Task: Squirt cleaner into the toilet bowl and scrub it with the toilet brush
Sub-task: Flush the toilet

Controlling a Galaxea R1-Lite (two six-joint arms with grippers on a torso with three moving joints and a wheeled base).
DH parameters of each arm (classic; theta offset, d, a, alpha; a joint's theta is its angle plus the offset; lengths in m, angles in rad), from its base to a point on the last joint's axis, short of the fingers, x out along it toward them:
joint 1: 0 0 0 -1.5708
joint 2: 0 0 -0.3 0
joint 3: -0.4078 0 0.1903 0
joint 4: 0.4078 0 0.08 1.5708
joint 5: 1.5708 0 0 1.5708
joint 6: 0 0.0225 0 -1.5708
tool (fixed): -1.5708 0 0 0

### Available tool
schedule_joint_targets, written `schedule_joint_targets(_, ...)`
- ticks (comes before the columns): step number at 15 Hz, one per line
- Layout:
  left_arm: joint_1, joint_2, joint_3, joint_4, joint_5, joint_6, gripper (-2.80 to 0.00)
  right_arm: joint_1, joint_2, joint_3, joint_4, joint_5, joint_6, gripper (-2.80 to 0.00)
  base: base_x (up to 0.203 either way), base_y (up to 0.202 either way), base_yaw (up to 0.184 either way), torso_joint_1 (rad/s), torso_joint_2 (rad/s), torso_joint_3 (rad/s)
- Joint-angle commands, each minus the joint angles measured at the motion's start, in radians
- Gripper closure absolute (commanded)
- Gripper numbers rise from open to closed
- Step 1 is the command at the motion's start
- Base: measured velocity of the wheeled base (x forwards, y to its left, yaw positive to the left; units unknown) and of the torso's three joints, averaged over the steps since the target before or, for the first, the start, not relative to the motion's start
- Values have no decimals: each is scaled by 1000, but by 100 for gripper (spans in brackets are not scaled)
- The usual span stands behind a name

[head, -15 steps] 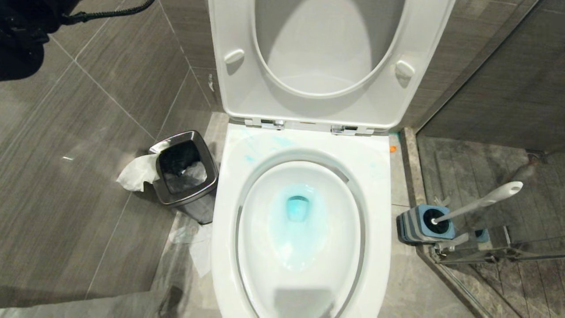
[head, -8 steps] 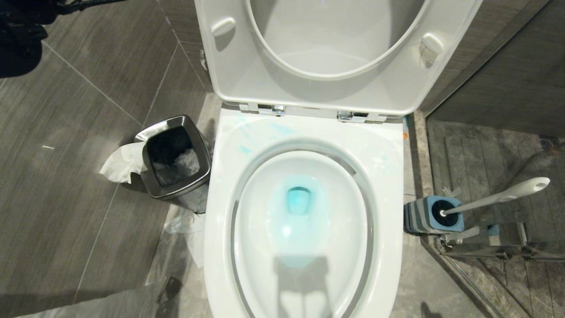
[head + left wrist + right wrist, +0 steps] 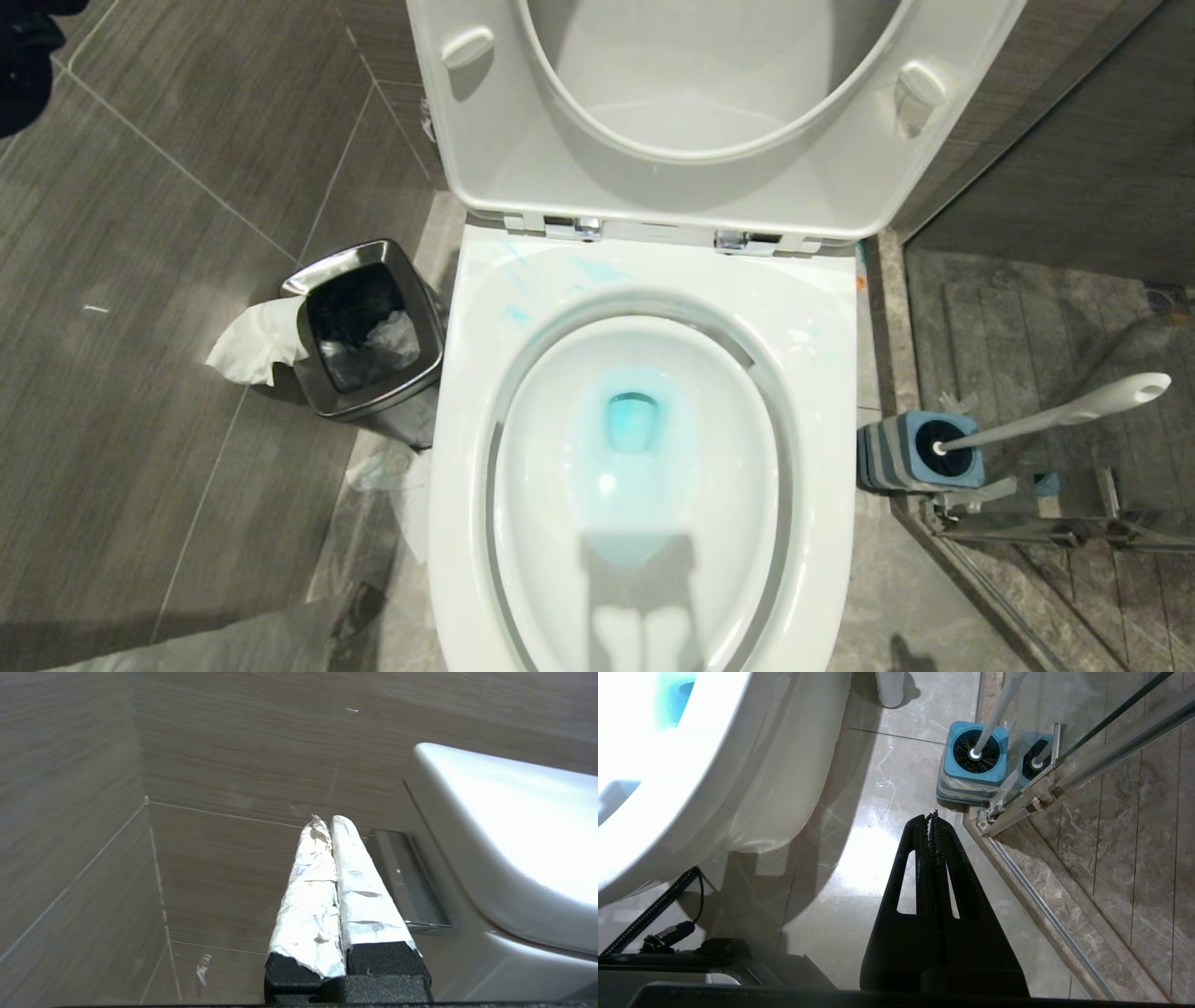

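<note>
The toilet bowl [image 3: 644,280] stands open in the middle of the head view, seat and lid raised. Turquoise cleaner [image 3: 631,439] pools at its drain, and faint streaks [image 3: 518,313] mark the back rim. To the bowl's right, the toilet brush [image 3: 1074,411] leans in its blue-and-grey holder [image 3: 920,455]. My right gripper [image 3: 932,815] hangs shut and empty over the floor, a short way from the holder [image 3: 973,763]. My left gripper [image 3: 325,820], its fingers wrapped in white, is shut on nothing. It points at the tiled wall beside the white toilet [image 3: 504,835].
A square steel waste bin [image 3: 364,341] with tissue [image 3: 252,341] hanging out stands left of the bowl. A glass shower door and its metal rail [image 3: 1064,779] run close behind the brush holder. Cables [image 3: 658,905] lie on the floor near the bowl's base.
The whole head picture has shifted, so the camera has moved. The dark left arm has slid almost out of the top left corner. Both grippers stay shut.
</note>
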Motion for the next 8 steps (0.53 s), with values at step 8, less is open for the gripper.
schedule_joint_targets(8, -122, 67, 15, -13, 44, 39, 0, 0, 1, 0, 0, 0, 0, 0, 0, 0, 0, 0, 0, 0)
